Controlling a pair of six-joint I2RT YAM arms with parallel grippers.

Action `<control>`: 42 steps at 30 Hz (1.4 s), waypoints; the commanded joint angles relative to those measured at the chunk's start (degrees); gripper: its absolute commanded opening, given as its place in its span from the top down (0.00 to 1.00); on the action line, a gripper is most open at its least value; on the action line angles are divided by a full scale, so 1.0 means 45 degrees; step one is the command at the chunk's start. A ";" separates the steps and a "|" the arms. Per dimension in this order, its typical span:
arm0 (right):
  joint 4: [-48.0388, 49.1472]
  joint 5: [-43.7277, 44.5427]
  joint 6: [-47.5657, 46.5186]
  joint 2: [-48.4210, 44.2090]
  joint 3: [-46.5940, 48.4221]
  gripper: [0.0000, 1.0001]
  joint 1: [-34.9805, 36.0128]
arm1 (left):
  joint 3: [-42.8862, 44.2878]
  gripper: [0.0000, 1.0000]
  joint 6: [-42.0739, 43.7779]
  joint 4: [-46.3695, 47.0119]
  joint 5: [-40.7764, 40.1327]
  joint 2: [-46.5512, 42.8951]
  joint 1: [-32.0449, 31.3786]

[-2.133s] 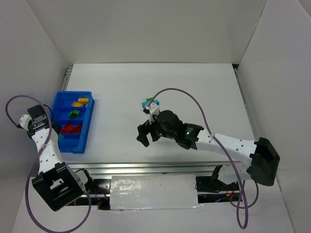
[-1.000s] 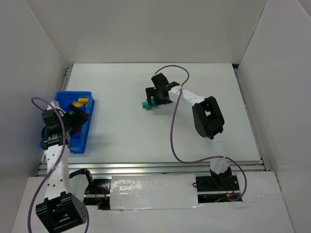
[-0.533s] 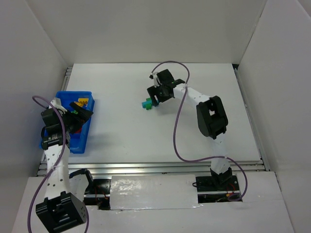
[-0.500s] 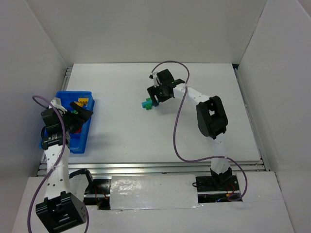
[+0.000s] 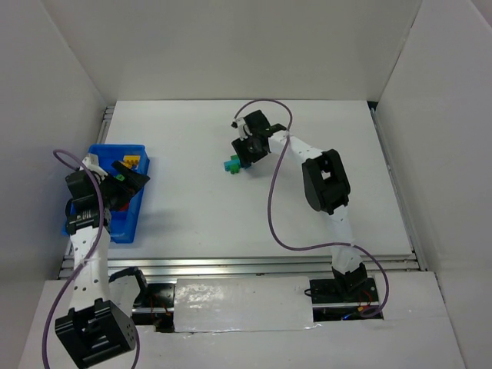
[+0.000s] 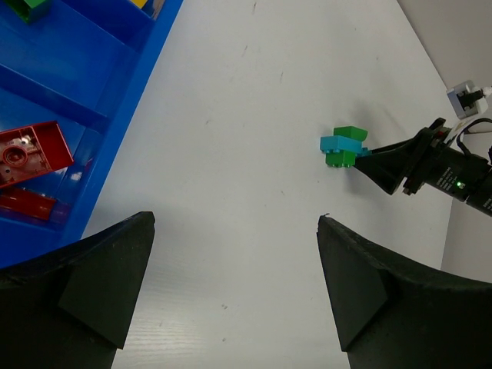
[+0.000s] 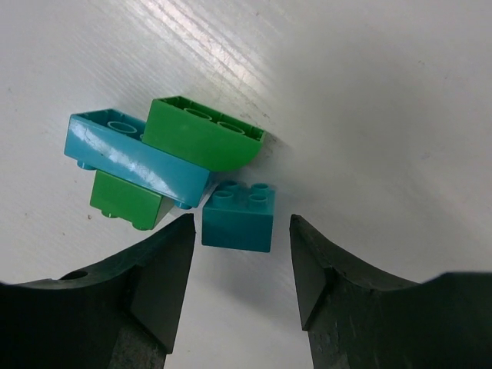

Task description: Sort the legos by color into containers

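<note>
Bright diffuse overhead light, soft shadows on tabletop (image 5: 307,207), slight sheen on long teal lego (image 7: 115,154), focus sharp.

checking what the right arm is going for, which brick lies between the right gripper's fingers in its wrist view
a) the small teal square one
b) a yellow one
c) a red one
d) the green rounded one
a: the small teal brick lies on the table between the fingers of the right gripper, while the green rounded brick and the light blue brick lie just beyond them.

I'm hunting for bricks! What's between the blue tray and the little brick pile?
Nothing: only bare white table between the tray and pile, in the left wrist view.
</note>
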 commanded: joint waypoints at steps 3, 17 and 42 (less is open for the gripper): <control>-0.0291 -0.0687 -0.0329 -0.0082 0.0384 0.40 0.0104 | -0.0117 0.00 0.0266 0.0712 0.0512 0.0129 -0.0054; 0.0023 -0.0276 0.0061 -0.0100 0.0151 0.95 0.0104 | -0.0156 0.00 0.0266 0.0908 0.1077 0.0441 -0.0034; 0.6332 -0.6624 0.2426 -1.1234 -1.0652 1.00 0.3658 | 0.0957 0.01 -0.2819 0.2080 0.2838 0.1789 -0.7982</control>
